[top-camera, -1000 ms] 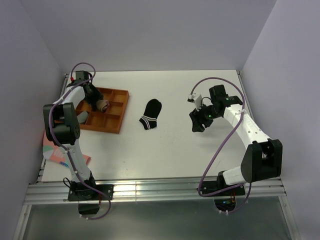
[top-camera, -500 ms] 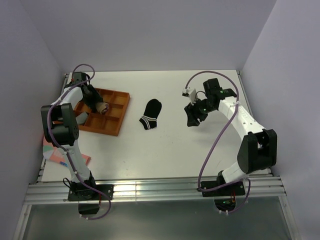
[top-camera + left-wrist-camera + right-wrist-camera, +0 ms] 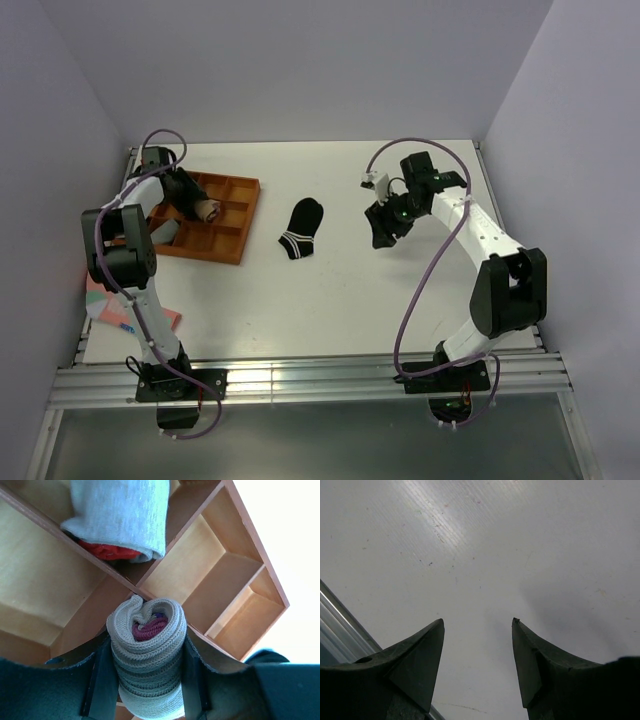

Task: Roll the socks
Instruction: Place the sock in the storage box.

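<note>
My left gripper [image 3: 203, 210] is shut on the tan sock [image 3: 147, 660], rolled up with maroon showing at its core. It holds the roll just above the dividers of the wooden tray [image 3: 232, 226]; the roll also shows in the top view [image 3: 207, 211]. The black sock [image 3: 301, 229] with a white-striped cuff lies flat on the white table, right of the tray. My right gripper [image 3: 380, 232] is open and empty, hovering over bare table right of the black sock. In the right wrist view its fingertips [image 3: 436, 630] stand apart with nothing between them.
A grey rolled bundle with red inside [image 3: 120, 515] sits in a tray compartment [image 3: 237, 587] near the tan roll. A flat pink item [image 3: 108, 306] lies at the table's left front edge. The table's metal rail [image 3: 340, 625] shows at the edge of the right wrist view.
My right gripper has moved left and back toward the black sock. My left gripper with the tan roll shifted slightly over the tray.
</note>
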Available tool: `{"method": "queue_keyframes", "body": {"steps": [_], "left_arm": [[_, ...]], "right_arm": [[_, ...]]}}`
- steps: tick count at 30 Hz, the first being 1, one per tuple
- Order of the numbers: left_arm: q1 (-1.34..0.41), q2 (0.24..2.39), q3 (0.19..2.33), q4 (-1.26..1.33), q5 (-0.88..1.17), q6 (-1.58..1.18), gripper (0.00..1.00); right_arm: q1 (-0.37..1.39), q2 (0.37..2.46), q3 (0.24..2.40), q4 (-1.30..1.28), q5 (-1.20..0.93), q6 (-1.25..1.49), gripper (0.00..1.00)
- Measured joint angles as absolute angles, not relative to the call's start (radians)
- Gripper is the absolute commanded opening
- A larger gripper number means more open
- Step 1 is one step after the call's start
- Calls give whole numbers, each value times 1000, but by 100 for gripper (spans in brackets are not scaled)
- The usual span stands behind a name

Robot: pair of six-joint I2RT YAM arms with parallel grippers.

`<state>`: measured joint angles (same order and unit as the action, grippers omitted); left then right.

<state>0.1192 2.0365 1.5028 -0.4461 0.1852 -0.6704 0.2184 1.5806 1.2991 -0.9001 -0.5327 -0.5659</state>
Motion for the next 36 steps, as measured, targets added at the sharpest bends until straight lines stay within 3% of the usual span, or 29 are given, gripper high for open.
{"method": "queue_keyframes", "body": {"steps": [6,14,36], "left_arm": [[139,2026,1473,-409,248,-674,0],[142,2026,1562,-546,248,-653,0],[121,2123,1702,-709,181,-569,0]], "right_arm": [[220,1604,1424,-940,-491,-548,64],[220,1648,1573,-1011,-474,-554,64],[250,1750,1631,-1046,-498,-564,64]]}}
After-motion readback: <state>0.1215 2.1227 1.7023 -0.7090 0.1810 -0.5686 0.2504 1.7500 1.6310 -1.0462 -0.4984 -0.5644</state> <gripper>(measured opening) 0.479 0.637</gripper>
